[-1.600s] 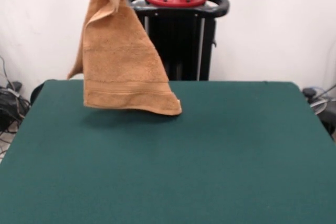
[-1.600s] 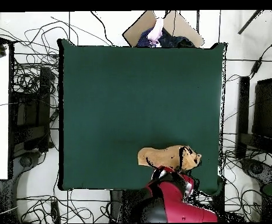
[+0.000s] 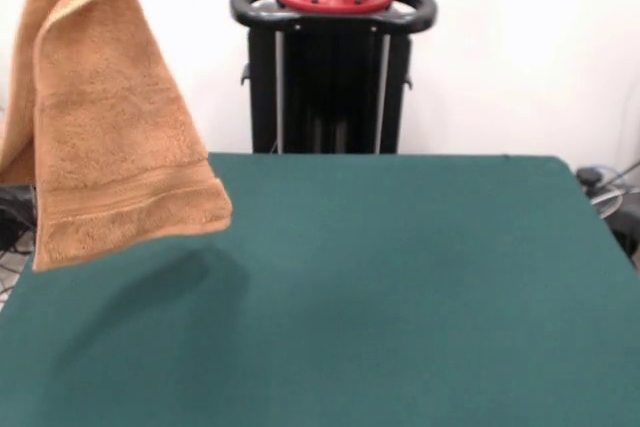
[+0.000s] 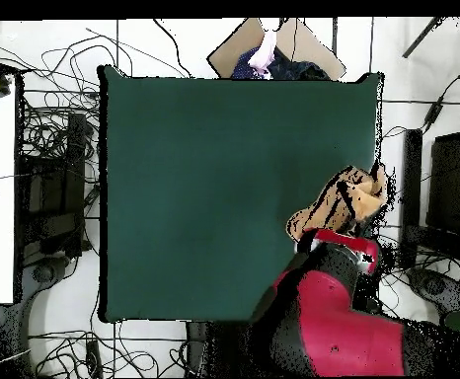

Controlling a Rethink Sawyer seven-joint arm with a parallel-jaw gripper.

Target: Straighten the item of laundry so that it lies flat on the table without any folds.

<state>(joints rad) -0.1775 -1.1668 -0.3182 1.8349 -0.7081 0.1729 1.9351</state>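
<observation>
The orange-tan towel point(image 3: 110, 117) hangs in the air above the table point(image 3: 400, 287), folded over on itself, at the left edge of the front view. 1 woven band stripe runs just above its lower hem. The arm point(image 4: 328, 316) holds the towel up; the gripper is closed on it.

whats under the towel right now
Only bare green table and the towel's soft shadow. The towel hangs in the air, its lower hem clear of the cloth. In the overhead view the arm is at the towel, and its closed gripper holds it up.
</observation>
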